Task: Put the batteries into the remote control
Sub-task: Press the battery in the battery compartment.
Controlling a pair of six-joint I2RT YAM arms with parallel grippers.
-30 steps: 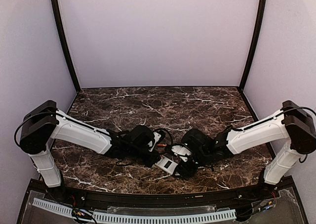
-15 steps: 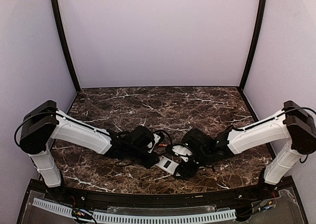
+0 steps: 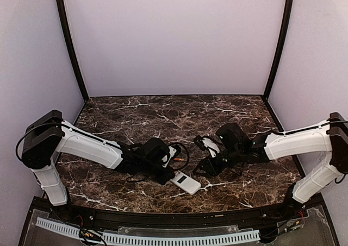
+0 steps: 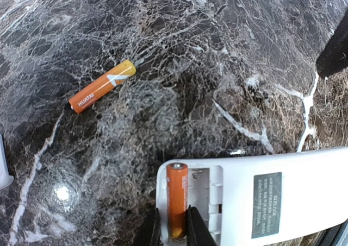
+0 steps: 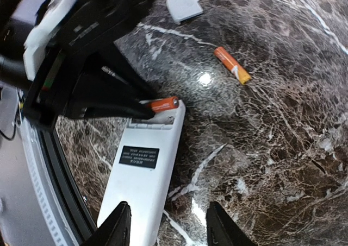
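A: Where is the remote point(image 4: 283, 186)?
B: Flat on the dark marble tabletop point(image 4: 234, 56), near its front edge. It lies white back up, with a dark label point(image 4: 267, 205) showing, and the battery bay point(image 4: 205, 194) at one end is uncovered.
A: And the batteries?
B: The first battery point(image 4: 176, 194) is in the battery bay, lying crosswise in the slot right next to the remote's end edge. Whether it is pressed fully home I cannot tell. The second battery point(image 4: 102, 86) lies loose on its side on the tabletop, orange with a yellow tip, apart from the remote.
A: What are the left fingers point(image 4: 154, 232) doing?
B: They are pinching the first battery at one end, one finger on either side of it, low over the battery bay.
A: The right fingers point(image 5: 115, 229)?
B: Spread wide, with nothing between them. From the overhead camera they hang above the tabletop to the right of the remote, not touching it. Their own camera looks down on the remote's labelled back.
A: Anything else on the tabletop?
B: A small white piece point(image 5: 184, 6), squarish with rounded corners, lies flat not far from the second battery, touching nothing.
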